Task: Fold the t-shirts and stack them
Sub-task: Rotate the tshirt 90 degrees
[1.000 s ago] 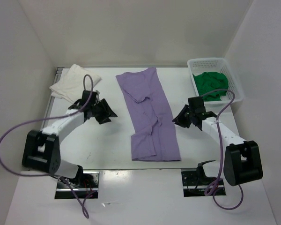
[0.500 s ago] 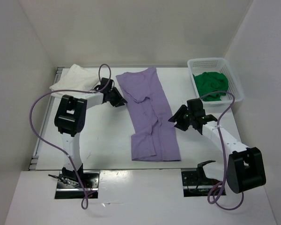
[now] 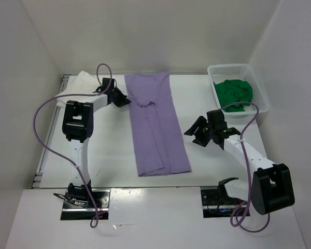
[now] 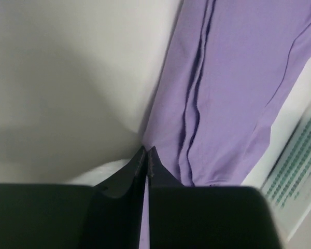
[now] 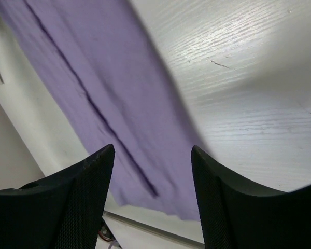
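Two grippers, two different states. My left gripper has its fingers pressed together at the left edge of the lavender t-shirt. A sliver of purple shows between them, so I judge it pinches the cloth there. My right gripper hangs spread wide just beside the shirt's right edge, holding nothing.

That shirt lies as a long narrow strip down the middle of the table. The white t-shirt sits folded in the far left corner, and the green t-shirt is in the basket at the far right.

Pulling with only one edge held could drag the strip askew and spoil its lengthwise fold. Thin cloth could also slip from my pinch.

My left arm reaches far forward, forearm turned rightward toward the shirt. My right arm stretches forward and leftward, wrist low over the table.
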Motion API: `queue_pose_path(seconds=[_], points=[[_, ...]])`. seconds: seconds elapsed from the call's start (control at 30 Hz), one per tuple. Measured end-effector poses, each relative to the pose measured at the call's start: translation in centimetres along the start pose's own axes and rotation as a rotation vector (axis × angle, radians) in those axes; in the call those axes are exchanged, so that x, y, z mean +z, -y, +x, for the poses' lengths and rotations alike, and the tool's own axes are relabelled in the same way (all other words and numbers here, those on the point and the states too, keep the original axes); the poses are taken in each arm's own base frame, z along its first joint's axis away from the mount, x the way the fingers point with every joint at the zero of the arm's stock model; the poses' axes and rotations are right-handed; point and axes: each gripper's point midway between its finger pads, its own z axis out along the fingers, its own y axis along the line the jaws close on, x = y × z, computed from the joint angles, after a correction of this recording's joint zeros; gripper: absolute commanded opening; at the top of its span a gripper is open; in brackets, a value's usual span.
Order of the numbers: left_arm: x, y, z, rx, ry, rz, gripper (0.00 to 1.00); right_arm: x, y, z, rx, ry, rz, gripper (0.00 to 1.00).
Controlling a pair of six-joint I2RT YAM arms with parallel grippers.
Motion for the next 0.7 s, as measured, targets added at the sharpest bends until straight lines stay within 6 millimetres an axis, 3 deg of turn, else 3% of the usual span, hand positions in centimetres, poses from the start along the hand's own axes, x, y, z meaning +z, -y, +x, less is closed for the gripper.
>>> queue_pose_path(seconds=[0.13,0.2,0.27,0.37,0.57,0.63,0.7], points=[[-1.1,-2.0,-5.0,-0.002,0.082,-0.027,0.52,0.9,0.5,1.3,-0.019,-0.051,0.025,0.67],[-1.7,-2.4,-6.4,0.01,0.099,-0.021,0.57,1.3,0.5,2.4,-0.043,-0.083,0.033,0.68],[-2.6,-2.3,-6.1,0.032,0.088,-0.01,0.57,1.4,0.3,3.3,-0.062,-0.103,0.034,0.68],[-5.2,-2.6,-2.0,0.081,0.029,-0.009,0.51,1.4,0.0,5.1,-0.091,-0.133,0.033,0.67],[-12.2,-3.2,11.6,0.255,-0.159,-0.005,0.5,1.1,2.9,11.0,-0.105,-0.233,0.095,0.63],[-14.9,-4.6,15.6,0.294,-0.221,-0.025,0.52,0.9,4.0,11.8,-0.096,-0.243,0.119,0.63],[-17.2,-6.5,17.8,0.302,-0.255,-0.056,0.54,0.7,4.9,12.0,-0.081,-0.236,0.136,0.63]])
